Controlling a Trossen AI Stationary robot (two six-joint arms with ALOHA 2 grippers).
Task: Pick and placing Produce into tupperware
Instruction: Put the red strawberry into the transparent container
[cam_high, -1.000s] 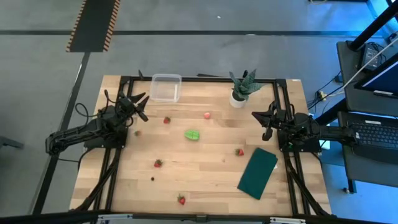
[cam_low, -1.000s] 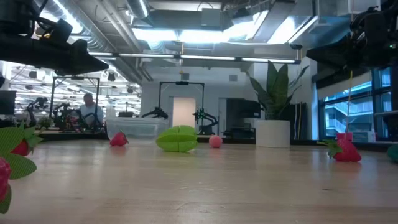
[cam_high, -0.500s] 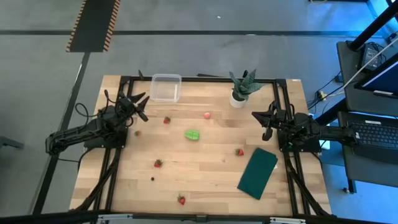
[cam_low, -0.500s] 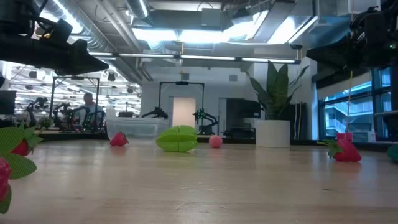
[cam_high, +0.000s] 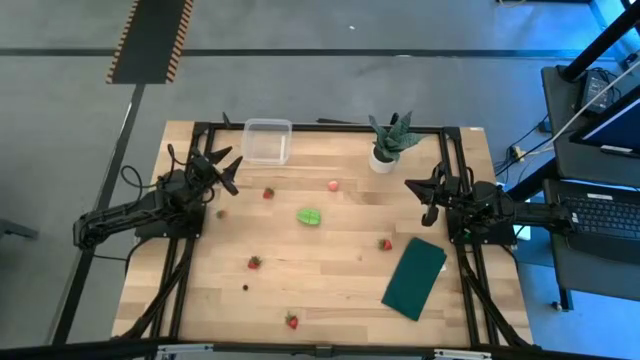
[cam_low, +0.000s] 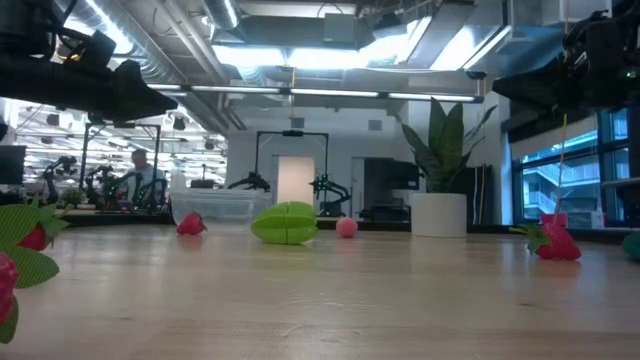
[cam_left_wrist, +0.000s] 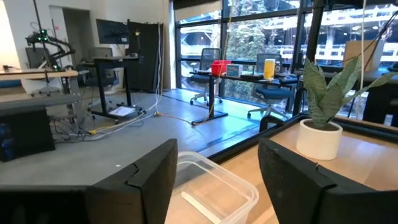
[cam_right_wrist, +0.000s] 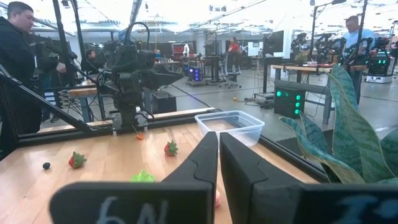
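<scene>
— Fingers first: how do they stand?

— The left gripper has its two dark fingers spread wide with nothing between them; past them shows the small clear plastic rectangular tub. The right gripper has its fingers drawn almost together, only a thin slit between them, and they hold nothing.

— Where does the produce lie?

— All loose on the pale wooden table. The bright green lumpy piece sits near the middle, the small pinkish round fruit just beyond it toward the spiky green plant in its white pot. Tiny red strawberries are scattered: one near the left gripper, one beside the flat dark green rectangle at, two nearer the front edge and. The tub stands at the far edge and looks empty (through clear plastic I can't be fully sure).

— So which step is this?

— The very start, by my reading: nothing picked, nothing placed. Both arms hover raised at their own sides of the table, grippers aimed inward, well apart from any fruit.

— And the next move?

— Probably the left arm lowering over the strawberry nearest it, already spread to straddle it. The right would have to part its fingers before reaching.
</scene>
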